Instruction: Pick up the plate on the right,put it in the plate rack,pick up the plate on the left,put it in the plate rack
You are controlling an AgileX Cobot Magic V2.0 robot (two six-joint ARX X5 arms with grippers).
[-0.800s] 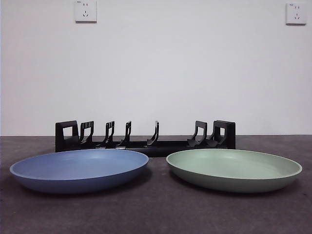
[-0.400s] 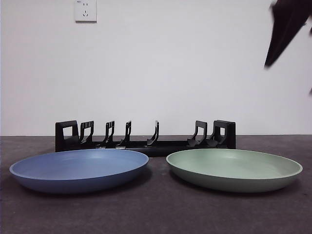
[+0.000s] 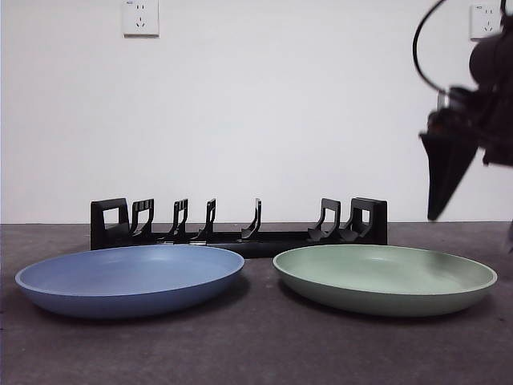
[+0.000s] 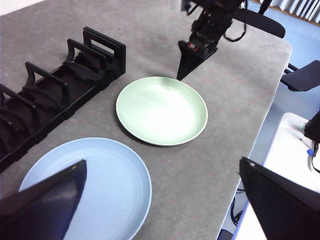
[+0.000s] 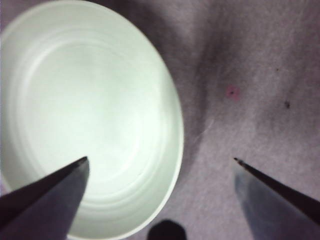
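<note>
Overhead, tapered pincer (image 3: 473,220); round glossy plate (image 3: 385,277)

The right gripper (image 5: 160,160) is seen with jaws spread wide. One jaw tip is positioned over the green plate (image 5: 85,115), the other over bare grey tabletop (image 5: 250,75); the plate rim lies between them.

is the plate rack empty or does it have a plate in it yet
Empty. The plate rack shows only bare prongs in the front view; the green plate and blue plate both lie flat on the table in front of it.
</note>
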